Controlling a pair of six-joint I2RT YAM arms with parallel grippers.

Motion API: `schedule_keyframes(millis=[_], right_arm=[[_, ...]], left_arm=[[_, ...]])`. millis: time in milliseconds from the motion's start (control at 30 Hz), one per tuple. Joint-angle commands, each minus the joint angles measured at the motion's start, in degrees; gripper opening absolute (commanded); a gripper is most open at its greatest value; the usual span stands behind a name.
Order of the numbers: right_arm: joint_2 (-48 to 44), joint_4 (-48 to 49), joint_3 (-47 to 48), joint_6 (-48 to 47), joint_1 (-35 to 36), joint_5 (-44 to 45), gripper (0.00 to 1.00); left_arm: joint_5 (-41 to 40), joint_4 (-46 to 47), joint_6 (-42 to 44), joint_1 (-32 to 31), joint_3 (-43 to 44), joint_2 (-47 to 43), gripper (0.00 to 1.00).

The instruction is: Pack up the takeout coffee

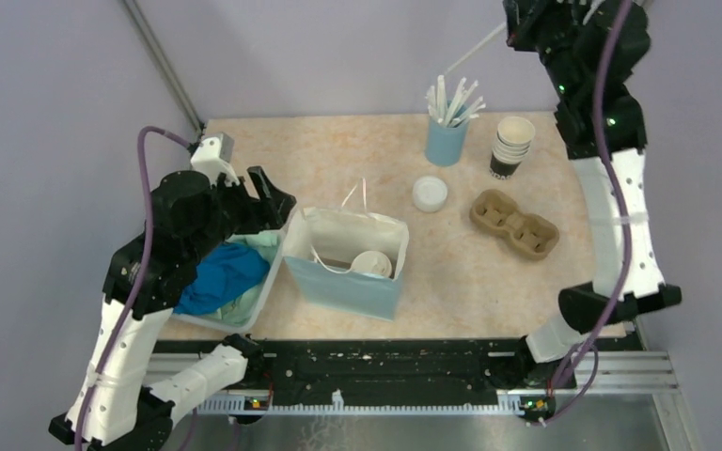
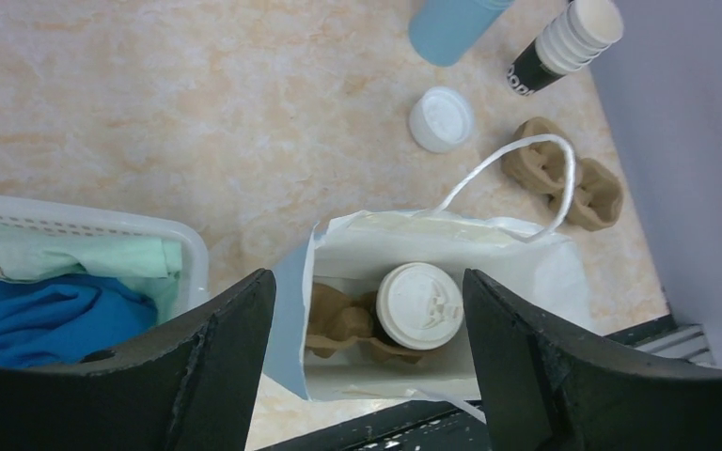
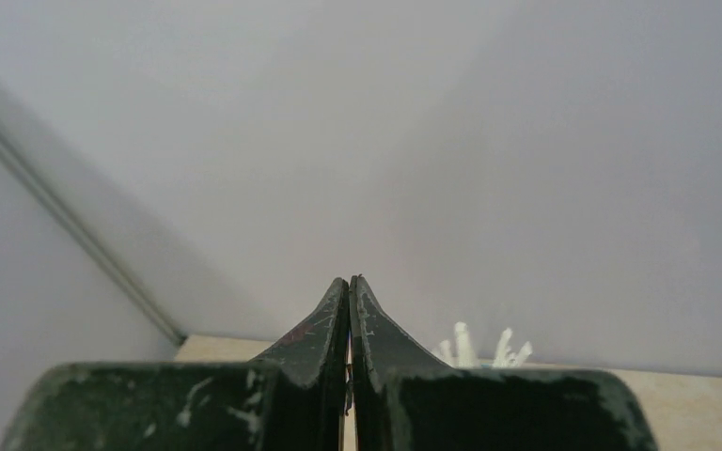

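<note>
The takeout coffee [image 2: 420,305] sits in the bag [image 2: 287,329] under my spread left hand [image 2: 367,277], right hand [image 3: 349,282] pressed together aloft; packing isn't done, as the straw in my right hand should still go in the bag.

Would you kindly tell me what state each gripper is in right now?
Left gripper: open, empty, above the paper bag.
Right gripper: closed, holding a white straw.

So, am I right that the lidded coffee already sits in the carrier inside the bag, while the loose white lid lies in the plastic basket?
Not quite: the loose white lid lies on the table beyond the bag, not in the plastic basket, as the left wrist view shows. The lidded coffee does sit in the carrier inside the bag.
</note>
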Motion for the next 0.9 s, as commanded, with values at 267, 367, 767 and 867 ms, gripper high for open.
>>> schedule_keyframes(millis=[267,367,767,867], right_arm=[[-29.4,2.7,-23.4,29.0,0.0,-35.5,0.00],[-32.8,3.7,-28.2,31.6,0.3,-37.9,0.00],[-28.3,2.8,-32.6,24.6,19.7,-26.0,0.00],[-24.7,1.2,-31.0,19.5,25.3,-21.1,0.00]], left_arm=[[4.3,-6.5,-14.5,-0.2,10.4,-2.4,0.80],[6.2,-6.6,-17.0,-0.2,10.0,-3.8,0.80],[5.4,-6.4,-17.6,-0.2,8.9,-4.4,0.80],[4.4,-5.3,-16.9,-0.2,8.4,-3.7,0.80]])
